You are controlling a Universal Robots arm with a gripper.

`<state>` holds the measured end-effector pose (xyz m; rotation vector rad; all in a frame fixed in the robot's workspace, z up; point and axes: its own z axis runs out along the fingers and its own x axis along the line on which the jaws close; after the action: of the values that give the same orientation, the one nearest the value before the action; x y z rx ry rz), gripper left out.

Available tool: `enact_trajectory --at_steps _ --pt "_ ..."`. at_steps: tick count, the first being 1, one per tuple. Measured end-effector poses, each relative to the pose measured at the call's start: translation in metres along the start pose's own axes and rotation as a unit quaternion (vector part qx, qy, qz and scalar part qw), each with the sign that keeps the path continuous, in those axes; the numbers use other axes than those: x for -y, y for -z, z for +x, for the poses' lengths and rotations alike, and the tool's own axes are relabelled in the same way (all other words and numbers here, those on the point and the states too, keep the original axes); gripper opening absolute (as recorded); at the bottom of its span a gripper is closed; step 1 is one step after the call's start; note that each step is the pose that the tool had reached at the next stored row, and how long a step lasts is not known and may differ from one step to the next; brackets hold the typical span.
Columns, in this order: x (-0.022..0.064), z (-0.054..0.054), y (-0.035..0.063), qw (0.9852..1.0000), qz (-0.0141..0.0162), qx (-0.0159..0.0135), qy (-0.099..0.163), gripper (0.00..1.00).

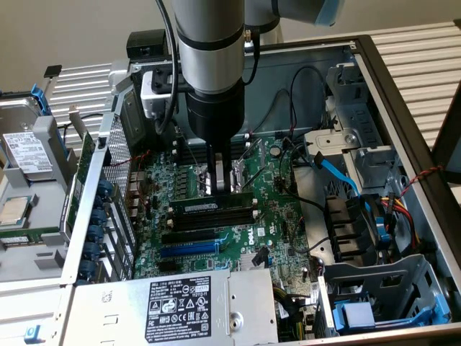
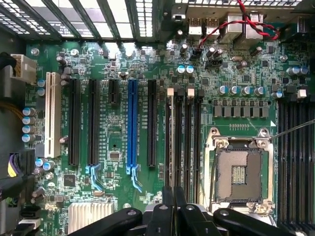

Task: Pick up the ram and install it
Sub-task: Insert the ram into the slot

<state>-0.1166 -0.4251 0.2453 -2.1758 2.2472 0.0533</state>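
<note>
Black-fingered gripper (image 1: 224, 186), fingers pressed together, stood over the long thin green circuit-board ram (image 1: 216, 206) near its middle. The push needed to be straight and centred.

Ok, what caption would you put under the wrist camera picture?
Shut gripper over the black memory slots, which lie between the blue expansion slot and the empty CPU socket.
</note>
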Motion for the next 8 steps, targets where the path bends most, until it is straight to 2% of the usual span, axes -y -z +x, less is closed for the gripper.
enact_trajectory --at_steps 8 --pt "0.0 0.0001 -0.0017 1.0 -0.0025 -0.0001 -0.002 0.12"
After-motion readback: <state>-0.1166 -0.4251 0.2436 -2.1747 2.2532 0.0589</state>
